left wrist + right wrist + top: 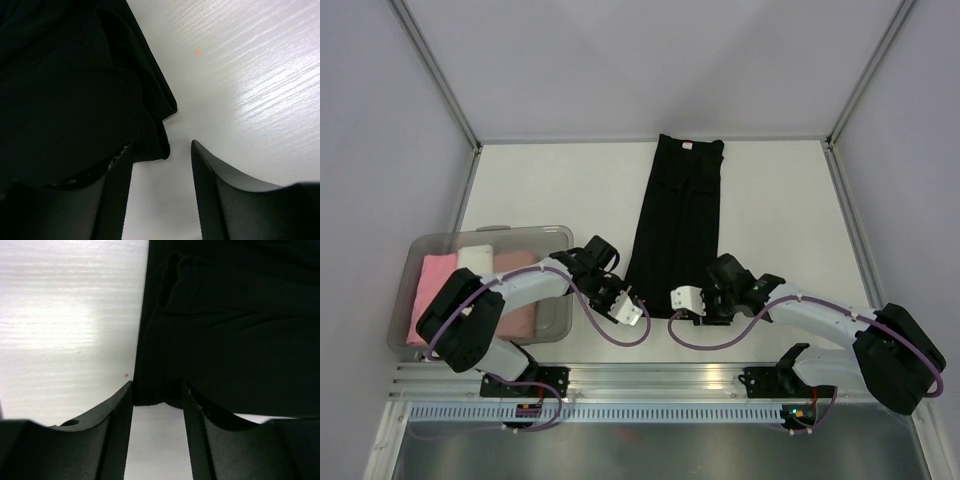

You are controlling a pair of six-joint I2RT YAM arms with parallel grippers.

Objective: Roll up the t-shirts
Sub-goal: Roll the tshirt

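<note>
A black t-shirt [675,220] lies folded into a long narrow strip on the white table, with its pale neck label [687,146] at the far end. My left gripper [623,296] is open at the near left corner of the hem. In the left wrist view the black t-shirt's corner [75,90] reaches just to the open left gripper [162,150]. My right gripper [705,308] is open at the near right of the hem. In the right wrist view the hem edge of the shirt [225,330] sits at the tips of the open right gripper [157,387].
A clear plastic tub [560,322] stands at the near left and holds a pink shirt [430,290], a white shirt [475,255] and a pale peach shirt [520,300]. Metal frame posts and grey walls bound the table.
</note>
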